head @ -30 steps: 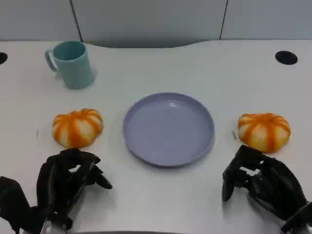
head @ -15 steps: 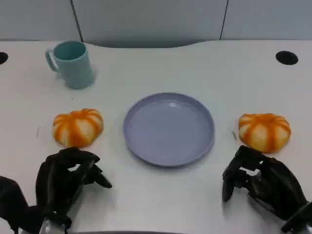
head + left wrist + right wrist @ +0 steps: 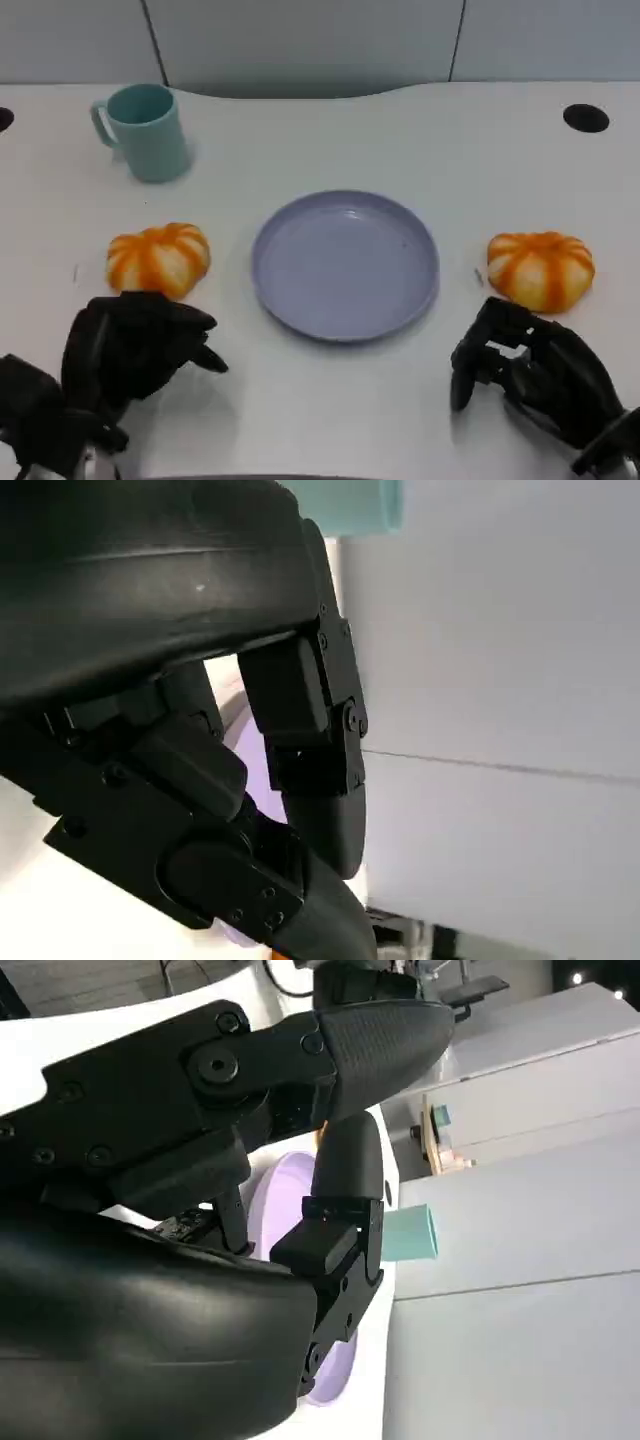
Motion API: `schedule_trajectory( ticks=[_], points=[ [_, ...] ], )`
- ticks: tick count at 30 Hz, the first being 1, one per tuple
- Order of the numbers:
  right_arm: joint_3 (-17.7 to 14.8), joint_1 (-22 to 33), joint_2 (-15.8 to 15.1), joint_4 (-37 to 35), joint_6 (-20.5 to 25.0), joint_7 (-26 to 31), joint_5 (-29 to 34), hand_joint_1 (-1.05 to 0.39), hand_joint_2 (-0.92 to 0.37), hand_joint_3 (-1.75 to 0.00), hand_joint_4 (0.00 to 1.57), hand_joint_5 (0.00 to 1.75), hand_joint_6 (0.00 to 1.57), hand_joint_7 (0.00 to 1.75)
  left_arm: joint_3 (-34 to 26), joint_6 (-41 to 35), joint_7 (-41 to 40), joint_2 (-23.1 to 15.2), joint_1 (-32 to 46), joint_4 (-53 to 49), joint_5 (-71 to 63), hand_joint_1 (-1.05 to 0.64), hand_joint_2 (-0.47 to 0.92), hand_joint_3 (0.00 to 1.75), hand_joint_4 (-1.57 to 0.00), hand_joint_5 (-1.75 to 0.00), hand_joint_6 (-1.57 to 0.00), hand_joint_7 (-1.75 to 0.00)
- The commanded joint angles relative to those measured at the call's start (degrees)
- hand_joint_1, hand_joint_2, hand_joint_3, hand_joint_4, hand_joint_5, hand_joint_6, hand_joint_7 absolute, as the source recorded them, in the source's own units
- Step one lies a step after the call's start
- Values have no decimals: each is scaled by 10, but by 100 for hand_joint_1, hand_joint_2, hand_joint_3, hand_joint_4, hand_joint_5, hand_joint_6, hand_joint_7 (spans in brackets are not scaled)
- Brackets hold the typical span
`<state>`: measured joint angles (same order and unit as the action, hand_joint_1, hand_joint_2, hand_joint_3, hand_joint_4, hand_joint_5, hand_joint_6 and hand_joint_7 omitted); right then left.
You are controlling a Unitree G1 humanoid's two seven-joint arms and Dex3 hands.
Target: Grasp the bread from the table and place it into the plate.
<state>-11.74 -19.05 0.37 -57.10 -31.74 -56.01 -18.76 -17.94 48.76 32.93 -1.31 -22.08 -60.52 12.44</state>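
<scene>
Since two breads flank the plate (image 3: 345,264), we weigh nearness first: the left bread (image 3: 158,259) lies at twelve o'clock from our left hand (image 3: 135,345), almost touching its fingers; the right bread (image 3: 541,269) sits at one o'clock of our right hand (image 3: 530,370) — slightly farther; both hands curl loosely, holding nothing; our wrist views hide the breads behind black fingers — only plate and mug (image 3: 147,131) peek through.
</scene>
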Motion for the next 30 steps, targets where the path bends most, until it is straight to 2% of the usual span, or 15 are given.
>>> schedule_trajectory(
  ticks=[1, 2, 3, 5, 8, 10, 14, 15, 16, 18, 19, 21, 23, 25, 30],
  points=[
    [5, 0, -3, 10, 2, 11, 4, -74, -92, -23, 68, 167, 61, 131, 32, 117, -125, -73, -3, 58, -146, -105, 89, 7, -104, -78, -118, -23],
    [5, 0, -2, 10, 4, 10, 2, -73, -92, -23, 68, 167, 61, 131, 37, 126, -174, -92, -8, 68, -196, -105, 91, 14, -73, -110, -94, -45],
    [5, 0, -1, 9, 5, 9, 1, -73, -92, -22, 67, 167, 60, 131, 42, 130, -215, -105, -12, 74, -235, -105, 92, 20, -51, -132, -70, -74],
    [10, 1, -3, 14, 8, 17, 8, -75, -92, -23, 67, 167, 60, 131, 53, 128, -288, -126, -23, 78, -294, -105, 92, 26, -18, -159, -25, -128],
    [10, 2, 0, 13, -3, 14, 3, -74, -92, -24, 67, 166, 59, 131, 72, 121, -370, -142, -44, 63, -337, -105, 92, 29, -3, -170, -5, -147],
    [10, 2, 2, 13, -2, 20, 4, -74, -92, -24, 68, 167, 60, 132, 91, 115, -434, -155, -61, 44, -373, -105, 92, 35, -1, -165, -1, -142],
    [10, 1, 2, 8, -3, 23, 3, -75, -92, -23, 69, 166, 61, 131, 131, 110, -523, -177, -80, 15, -420, -105, 92, 40, 0, -147, 0, -126],
    [11, 2, 0, 9, -1, 26, 6, -75, -92, -23, 69, 165, 61, 131, 148, 88, -551, -185, -92, -1, -440, -105, 92, 43, 0, -141, 0, -120],
    [13, 3, -1, 11, 0, 28, 7, -76, -92, -23, 69, 165, 61, 131, 163, 71, -574, -192, -102, -14, -455, -105, 92, 45, 0, -113, 0, -97],
    [13, 3, -3, 10, 0, 23, 5, -76, -92, -23, 69, 164, 61, 131, 191, 27, -590, -201, -125, -46, -473, -105, 92, 49, 0, -73, 0, -64],
    [11, 3, -1, 11, 4, 19, 0, -75, -92, -23, 69, 164, 61, 131, 203, 1, -583, -202, -137, -63, -476, -105, 92, 49, 0, -63, 0, -54],
    [11, 4, -1, 13, 10, 17, -3, -74, -92, -22, 70, 164, 61, 130, 222, -39, -567, -203, -155, -89, -473, -105, 92, 52, 0, -32, 0, -21],
    [12, 6, -1, 16, 9, 18, -2, -74, -92, -21, 71, 164, 62, 130, 237, -69, -555, -200, -168, -107, -467, -105, 92, 52, 0, -8, 0, -5],
    [15, 8, -2, 19, 7, 19, 2, -75, -92, -22, 71, 164, 62, 131, 250, -96, -549, -195, -179, -120, -463, -105, 92, 52, 0, -2, 0, -1],
    [10, 7, 0, 15, 14, 4, -7, -74, -92, -21, 69, 162, 61, 130, 276, -162, -539, -179, -201, -150, -460, -105, 92, 53, 0, 0, 0, 0]
  ],
)
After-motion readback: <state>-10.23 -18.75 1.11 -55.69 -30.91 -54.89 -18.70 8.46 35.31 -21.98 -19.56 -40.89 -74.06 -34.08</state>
